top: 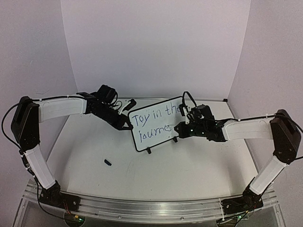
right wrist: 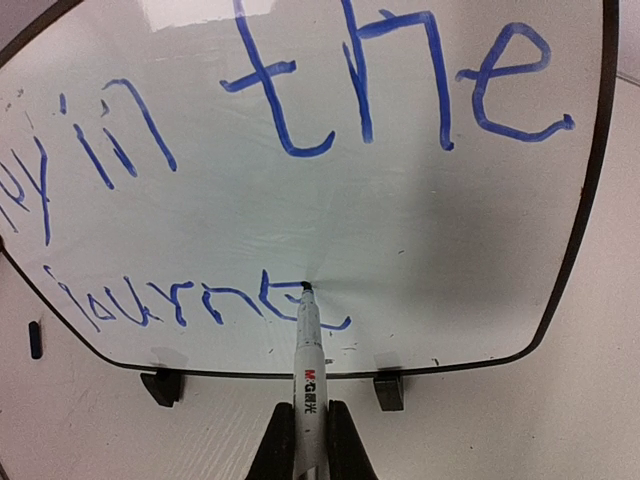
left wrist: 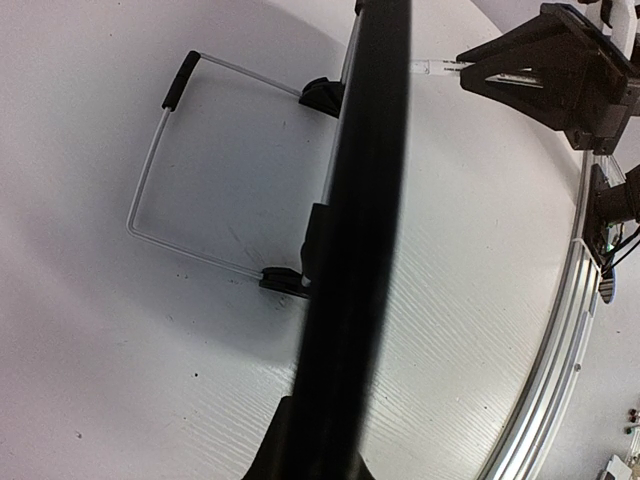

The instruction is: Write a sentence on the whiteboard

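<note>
Marker (right wrist: 308, 370), pinched in my right gripper (right wrist: 308, 432), extends the sentence (right wrist: 295, 150) while my left gripper (top: 126, 125) clamps the board (right wrist: 450, 230) steady.

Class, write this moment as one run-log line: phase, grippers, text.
phase: writing second line | left gripper: grips whiteboard edge | right gripper: marker tip on whiteboard | sentence: "Toy in the journe"

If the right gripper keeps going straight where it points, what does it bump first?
The whiteboard. The marker held by the right gripper touches it with its tip, at the end of the lower blue line.
</note>
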Controlling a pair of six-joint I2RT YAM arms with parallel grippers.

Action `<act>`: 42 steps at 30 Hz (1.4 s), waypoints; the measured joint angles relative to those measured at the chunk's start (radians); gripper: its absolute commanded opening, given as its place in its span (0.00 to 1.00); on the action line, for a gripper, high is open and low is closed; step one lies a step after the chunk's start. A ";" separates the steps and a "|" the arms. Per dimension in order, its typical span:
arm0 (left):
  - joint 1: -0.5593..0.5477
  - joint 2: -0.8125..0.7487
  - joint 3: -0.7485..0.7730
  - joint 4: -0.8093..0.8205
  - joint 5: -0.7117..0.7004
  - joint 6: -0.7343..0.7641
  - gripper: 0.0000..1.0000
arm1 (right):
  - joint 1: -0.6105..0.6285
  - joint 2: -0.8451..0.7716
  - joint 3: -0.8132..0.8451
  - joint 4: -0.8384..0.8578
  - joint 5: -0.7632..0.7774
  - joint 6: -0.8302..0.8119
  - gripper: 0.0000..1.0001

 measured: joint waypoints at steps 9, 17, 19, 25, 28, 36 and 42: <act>0.000 0.005 0.005 -0.002 0.000 0.000 0.00 | 0.000 0.000 0.000 0.000 0.004 0.013 0.00; 0.000 0.005 0.006 -0.002 0.000 0.000 0.00 | 0.000 0.000 -0.003 0.002 0.003 0.016 0.00; 0.000 0.005 0.006 -0.002 0.000 0.000 0.00 | 0.000 0.000 -0.007 0.003 0.003 0.017 0.00; 0.000 0.005 0.006 -0.002 0.000 0.000 0.00 | 0.000 -0.002 -0.022 0.002 -0.001 0.017 0.00; -0.001 0.006 0.006 -0.002 0.000 0.000 0.00 | 0.000 -0.023 -0.037 0.000 -0.014 0.019 0.00; -0.002 0.008 0.009 -0.001 0.000 0.000 0.00 | 0.000 -0.160 -0.058 -0.010 -0.031 0.024 0.00; -0.004 0.010 0.012 -0.002 -0.001 0.000 0.00 | -0.003 -0.184 -0.059 -0.018 -0.031 0.022 0.00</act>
